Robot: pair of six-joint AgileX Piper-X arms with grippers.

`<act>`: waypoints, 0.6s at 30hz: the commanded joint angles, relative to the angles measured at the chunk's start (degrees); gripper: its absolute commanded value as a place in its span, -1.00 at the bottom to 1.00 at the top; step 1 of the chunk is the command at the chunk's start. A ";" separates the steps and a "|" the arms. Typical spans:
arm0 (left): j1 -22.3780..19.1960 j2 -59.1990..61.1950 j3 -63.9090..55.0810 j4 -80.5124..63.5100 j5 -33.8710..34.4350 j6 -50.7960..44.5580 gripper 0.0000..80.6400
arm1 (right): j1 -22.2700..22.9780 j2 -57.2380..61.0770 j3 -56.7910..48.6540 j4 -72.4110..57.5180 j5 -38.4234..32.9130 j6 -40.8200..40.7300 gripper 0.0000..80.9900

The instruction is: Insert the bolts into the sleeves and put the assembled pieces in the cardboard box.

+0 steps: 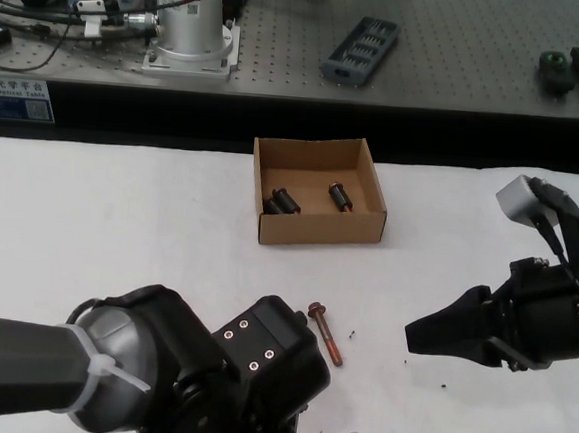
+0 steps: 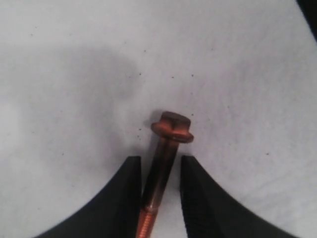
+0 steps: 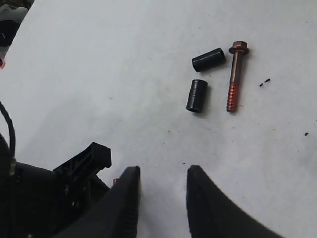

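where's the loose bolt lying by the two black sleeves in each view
high view: bolt on the bench, just beside the left arm.
right wrist view: bolt ahead of the right gripper, next to both sleeves.
left wrist view: not in it; the second bolt there sits between the left gripper's fingers.
shared landmark: the left arm, in the high and right wrist views.

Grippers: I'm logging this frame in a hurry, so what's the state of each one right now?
Left gripper: open, straddling the shank of the bolt, not clamped on it.
Right gripper: open, holding nothing.
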 commanded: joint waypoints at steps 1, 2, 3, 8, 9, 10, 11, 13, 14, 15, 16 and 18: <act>-0.05 0.55 -0.21 3.55 -1.15 -0.21 -0.47 | -0.24 -0.21 -0.06 -0.83 -1.18 0.04 -0.39; -0.05 0.55 -0.21 3.95 -1.15 -0.21 -0.47 | -0.24 -0.21 -0.06 -0.83 -1.34 0.04 -0.39; -0.05 0.55 -0.21 4.23 -1.15 -0.21 -0.47 | -0.24 -0.21 -0.06 -0.83 -1.35 0.04 -0.39; -0.05 0.55 -0.21 4.31 -1.25 -0.49 -0.53 | -0.24 -0.21 -0.06 -0.83 -1.35 0.04 -0.39; -0.05 0.55 -0.21 4.31 -1.25 -0.49 -0.58 | -0.24 -0.21 -0.06 -0.83 -1.35 0.04 -0.39; -0.05 0.55 -0.21 4.31 -1.35 -0.73 -0.64 | -0.24 -0.21 -0.06 -0.83 -1.35 0.04 -0.39; -0.05 0.55 -0.21 4.09 -1.58 -1.28 -0.69 | -0.24 -0.21 -0.06 -0.83 -1.35 0.04 -0.39; -0.05 0.55 -0.21 3.54 -2.23 -2.19 -0.79 | -0.24 -0.21 -0.06 -0.83 -1.35 0.04 -0.39; -0.05 0.55 -0.21 3.38 -2.52 -2.31 -0.82 | -0.24 -0.21 -0.06 -0.83 -1.35 0.04 -0.39; -0.05 0.55 -0.21 3.31 -3.16 -2.43 -0.84 | -0.24 -0.21 -0.06 -0.83 -1.35 0.04 -0.39; -0.05 0.55 -0.21 3.36 -3.30 -2.73 -0.84 | -0.24 -0.21 -0.06 -0.83 -1.35 0.04 -0.39; -0.05 0.55 -0.21 3.36 -4.45 -3.73 -0.84 | -0.24 -0.21 -0.06 -0.83 -1.35 0.04 -0.39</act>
